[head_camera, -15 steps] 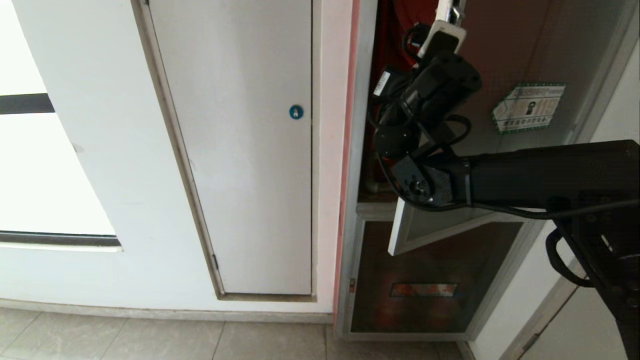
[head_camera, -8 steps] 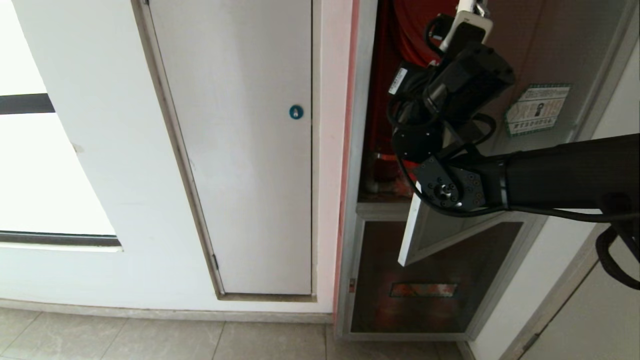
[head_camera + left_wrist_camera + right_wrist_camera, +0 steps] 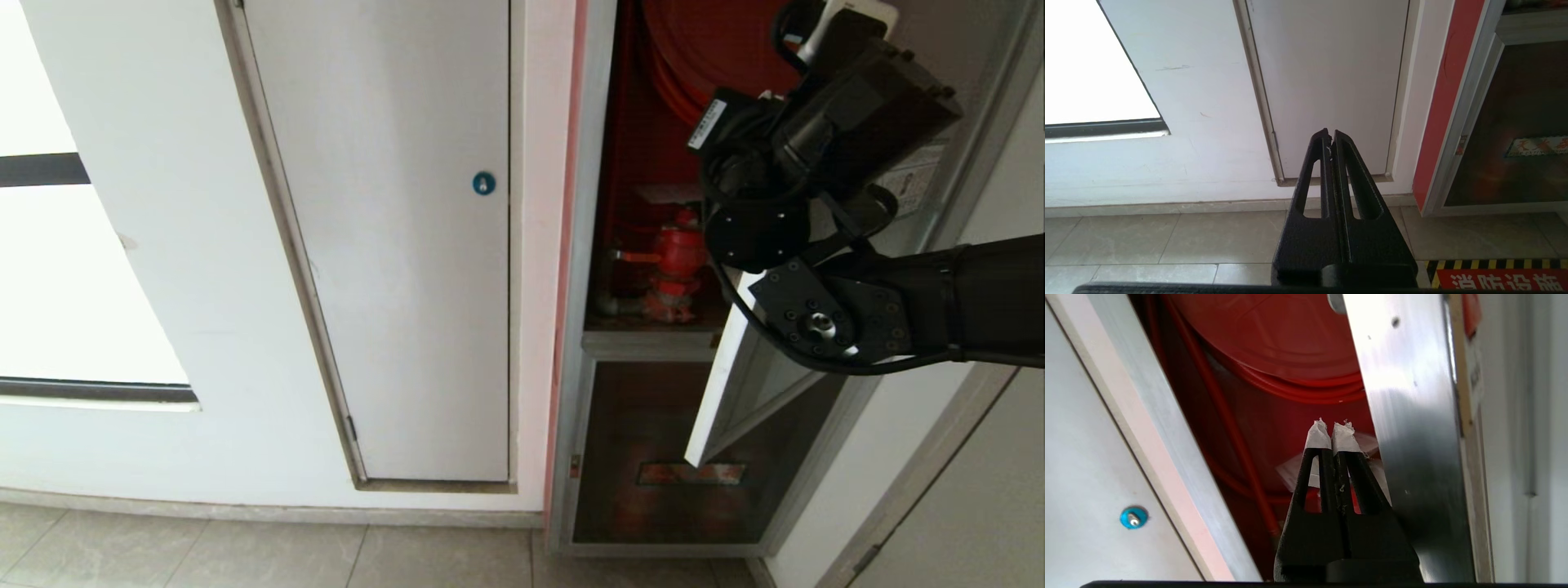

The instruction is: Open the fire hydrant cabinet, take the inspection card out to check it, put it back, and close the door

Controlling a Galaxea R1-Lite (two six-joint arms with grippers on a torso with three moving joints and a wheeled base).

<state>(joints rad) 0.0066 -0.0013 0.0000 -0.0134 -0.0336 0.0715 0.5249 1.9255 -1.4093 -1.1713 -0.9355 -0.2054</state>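
Observation:
The fire hydrant cabinet [image 3: 594, 204] stands open, showing its red inside with the hose reel [image 3: 710, 57] and the red valve [image 3: 678, 253]. A pale flat sheet, the inspection card [image 3: 665, 194], lies just above the valve; the right wrist view shows the card [image 3: 1292, 469] behind the fingers. The door [image 3: 722, 384] is swung out to the right, and its sticker [image 3: 914, 175] is mostly hidden by my right arm. My right gripper [image 3: 1332, 426], with white-taped tips, is shut and empty close beside the door's silver frame [image 3: 1404, 416]. My left gripper [image 3: 1330, 132] is parked, shut, low before the wall.
A white-grey panel with a blue round lock [image 3: 483, 183] fills the wall left of the cabinet. Below the cabinet's opening is a smaller dark glass panel with a red label [image 3: 690, 474]. A bright window [image 3: 73, 269] is at far left. A striped floor marking [image 3: 1494, 265] lies by the cabinet.
My right arm has swept to the right and the door has swung further open with it. The reel, valve and card have come into view.

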